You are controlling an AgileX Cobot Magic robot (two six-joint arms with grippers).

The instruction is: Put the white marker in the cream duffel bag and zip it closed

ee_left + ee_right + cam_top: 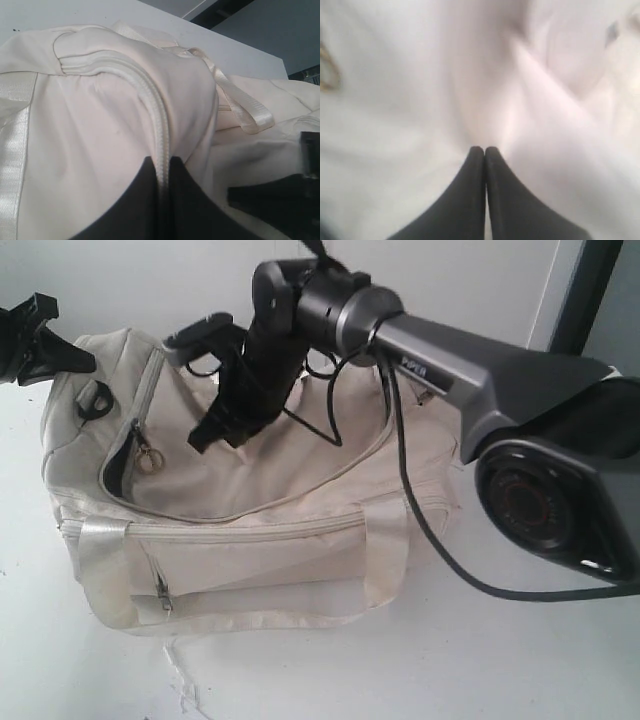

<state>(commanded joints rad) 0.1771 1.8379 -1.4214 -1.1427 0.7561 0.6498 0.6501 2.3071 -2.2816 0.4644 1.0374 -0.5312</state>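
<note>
A soft cream fabric duffel bag [260, 550] is set on the white desk [500, 660]. A raised zip seam [152, 97] at its end is pinched by the left gripper [158, 161]. The right gripper [485, 150] is held fully closed and empty, close over the bag's top panel.

The cream duffel bag [250, 540] is pale cream all over, with shiny, lighter cream straps [100, 560]. At about nine o'clock on its top, a gap in the zip shows black lining [116, 472]. A little gold-coloured ring [147, 460] hangs there. The table [400, 670] is white. The right gripper [485, 150] is black. Its arm [480, 370] is dark grey with a black cable [404, 485]. The left gripper [161, 162] is black too.
</note>
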